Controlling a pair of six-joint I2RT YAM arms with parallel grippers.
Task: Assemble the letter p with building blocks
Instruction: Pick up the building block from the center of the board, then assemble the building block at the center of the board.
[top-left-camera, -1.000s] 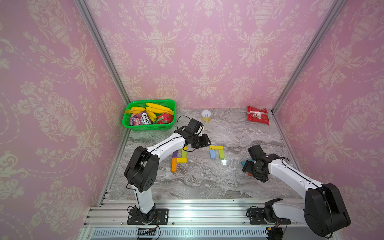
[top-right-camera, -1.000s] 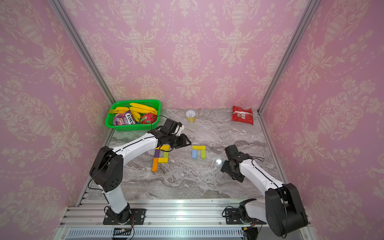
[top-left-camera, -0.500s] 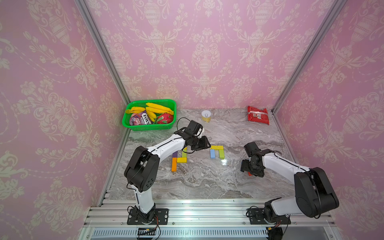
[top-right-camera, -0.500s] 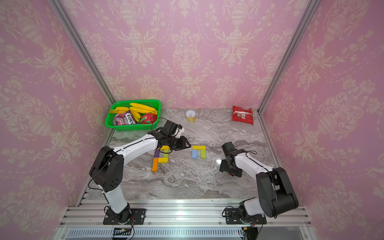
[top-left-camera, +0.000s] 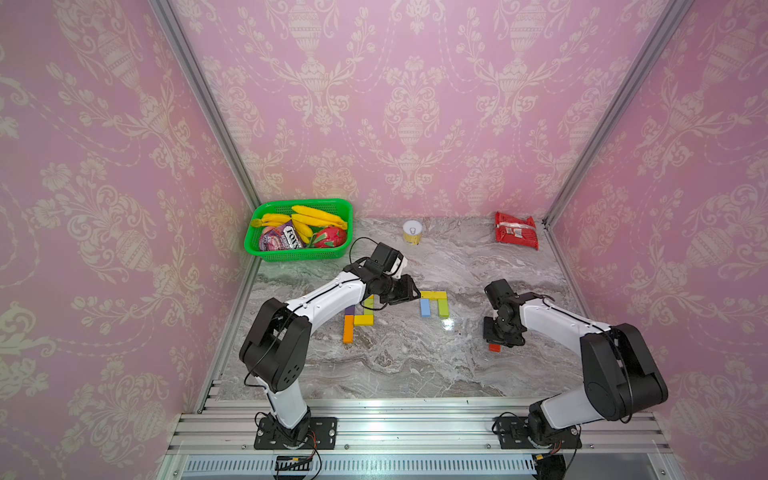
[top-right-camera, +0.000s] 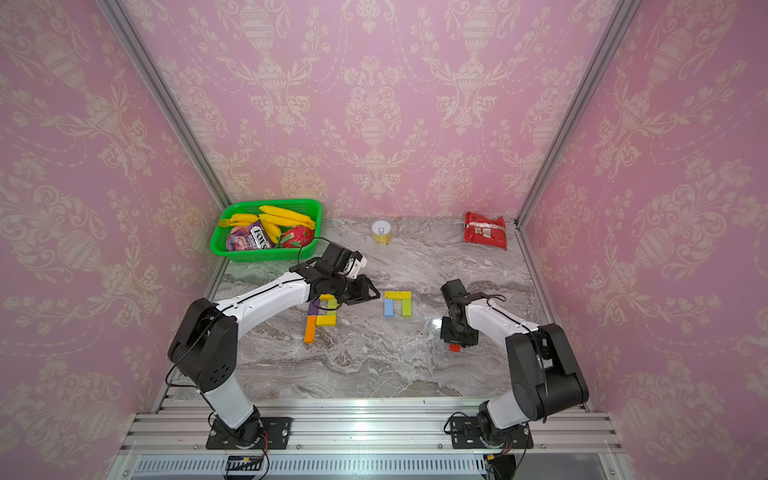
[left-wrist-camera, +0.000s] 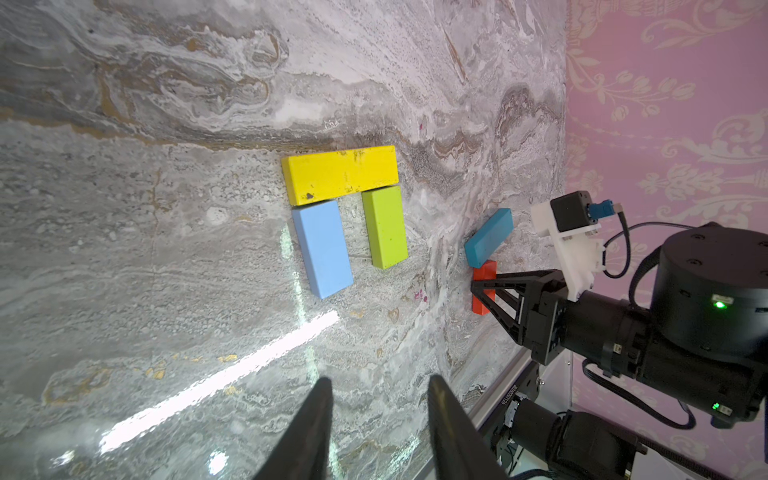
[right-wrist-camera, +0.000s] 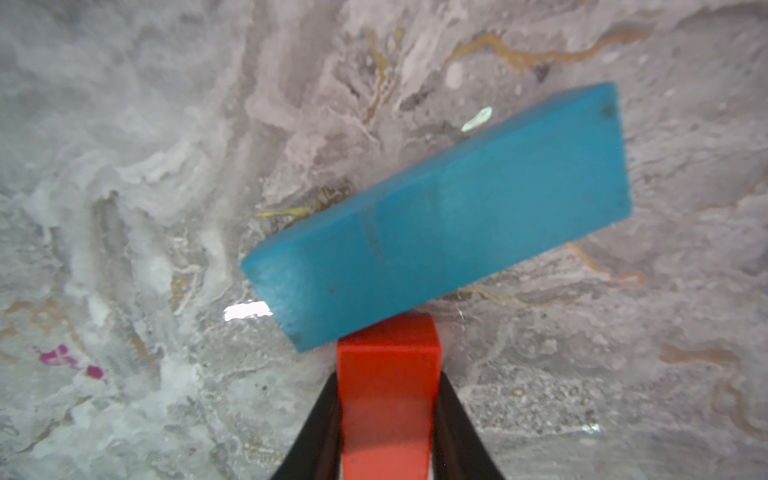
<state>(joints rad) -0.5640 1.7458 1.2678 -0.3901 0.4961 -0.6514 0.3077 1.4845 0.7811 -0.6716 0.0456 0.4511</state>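
On the marble table (top-left-camera: 395, 365), nearest the front edge and toward the right edge, the right gripper (right-wrist-camera: 388, 376) pinches 1 red block (right-wrist-camera: 388, 407), its 2 fingers pressed against the block's long sides. The red block's far end touches 1 teal block (right-wrist-camera: 440, 216), which lies flat and slanted.

Farther back, left of the middle, 1 orange block (top-left-camera: 348, 328), 1 purple block (top-left-camera: 350, 309) and 1 yellow block (top-left-camera: 363, 320) lie flat and touching. More yellow and lime green pieces sit partly under the left arm, so I cannot count them.

At the middle of the table, 3 blocks form an arch. A second yellow block (left-wrist-camera: 340, 174) lies across the ends of 1 light blue block (left-wrist-camera: 323, 249) and 1 lime green block (left-wrist-camera: 384, 226), which lie side by side with a gap between them.

The left gripper (left-wrist-camera: 378, 382) hangs between these 2 groups, fingers spread, with nothing between them.

Along the far edge stand 1 green basket (top-left-camera: 299, 255) with bananas in the left corner, 1 small can (top-left-camera: 411, 232) at the middle, and 1 red snack packet (top-left-camera: 516, 230) in the right corner.
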